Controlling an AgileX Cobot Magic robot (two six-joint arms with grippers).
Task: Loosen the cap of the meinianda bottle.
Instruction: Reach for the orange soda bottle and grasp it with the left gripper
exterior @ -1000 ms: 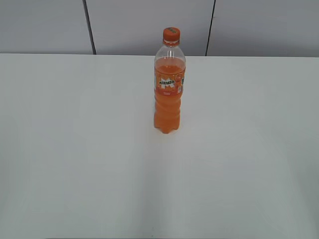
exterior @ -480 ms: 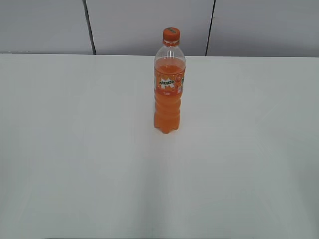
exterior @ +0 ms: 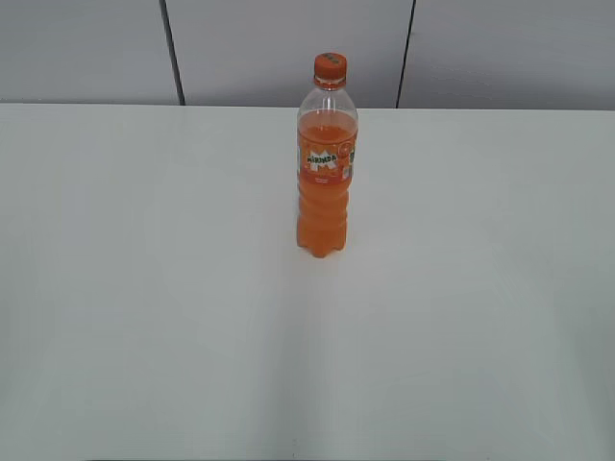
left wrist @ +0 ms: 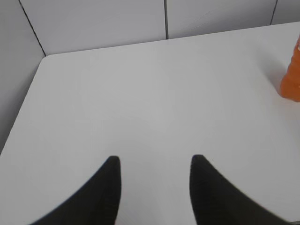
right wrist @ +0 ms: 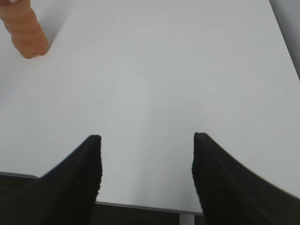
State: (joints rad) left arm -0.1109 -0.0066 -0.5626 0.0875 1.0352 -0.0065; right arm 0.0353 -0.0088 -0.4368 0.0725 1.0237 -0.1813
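Note:
The meinianda bottle [exterior: 325,163] stands upright near the middle back of the white table [exterior: 144,288], full of orange drink, with its orange cap [exterior: 330,66] on top. Neither gripper shows in the exterior view. In the left wrist view my left gripper [left wrist: 153,161] is open and empty, and the bottle's ridged lower body [left wrist: 291,79] shows at the far right edge. In the right wrist view my right gripper [right wrist: 146,139] is open and empty over the table's near edge, and the bottle's lower body [right wrist: 26,30] shows at the top left. The cap is out of both wrist views.
Grey wall panels [exterior: 288,48] with dark seams stand behind the table. The table's near edge [right wrist: 140,206] runs under the right gripper. The table's far left corner [left wrist: 44,58] shows in the left wrist view.

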